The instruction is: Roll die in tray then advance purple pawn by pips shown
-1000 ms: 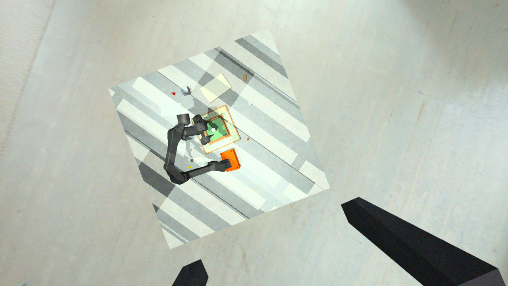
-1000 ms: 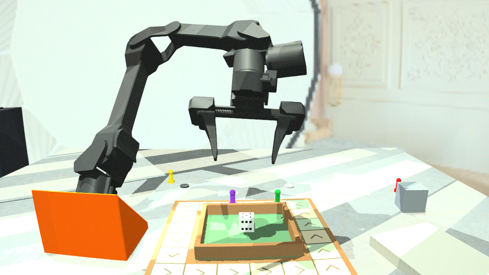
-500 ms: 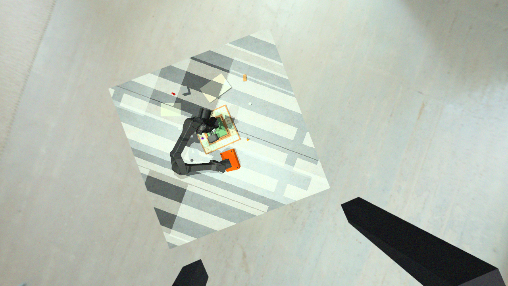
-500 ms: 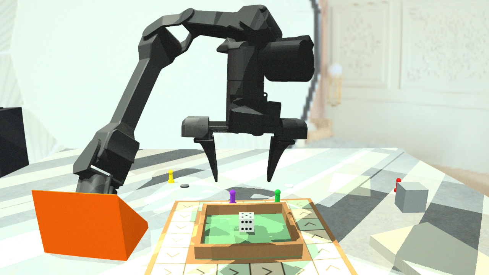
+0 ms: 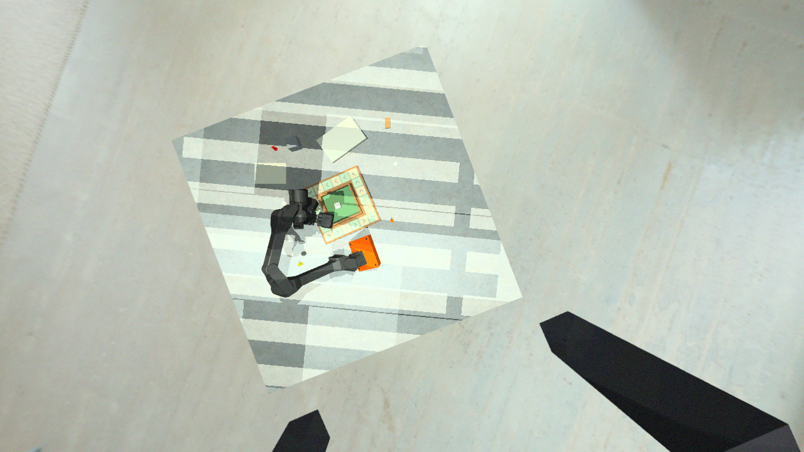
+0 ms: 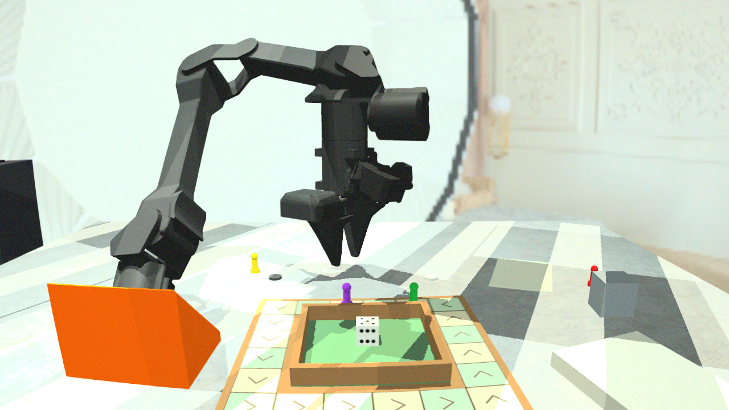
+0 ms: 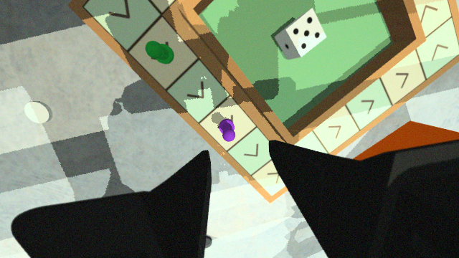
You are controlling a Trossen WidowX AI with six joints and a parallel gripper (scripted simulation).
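Observation:
The white die (image 5: 337,204) (image 6: 367,331) (image 7: 306,34) lies in the green-floored tray (image 6: 370,374), with five pips on top. The purple pawn (image 6: 346,292) (image 7: 227,130) stands upright on a cream square of the board (image 6: 265,356) (image 7: 367,104), two squares from a corner in the wrist view. The green pawn (image 6: 413,291) (image 7: 159,52) stands two squares from it on the same side. My gripper (image 6: 345,260) (image 7: 239,151) points down, part-way open and empty, above the table and the purple pawn's side of the board. It touches no pawn.
An orange wedge (image 5: 368,250) (image 6: 117,336) stands beside the board. Yellow (image 5: 299,263) (image 6: 254,263), red (image 5: 274,148) and orange (image 5: 391,220) pawns stand off the board. A black disc (image 6: 275,277), a white disc (image 6: 431,277) (image 7: 36,112), a grey block (image 6: 611,295) and a pale slab (image 5: 343,137) lie around.

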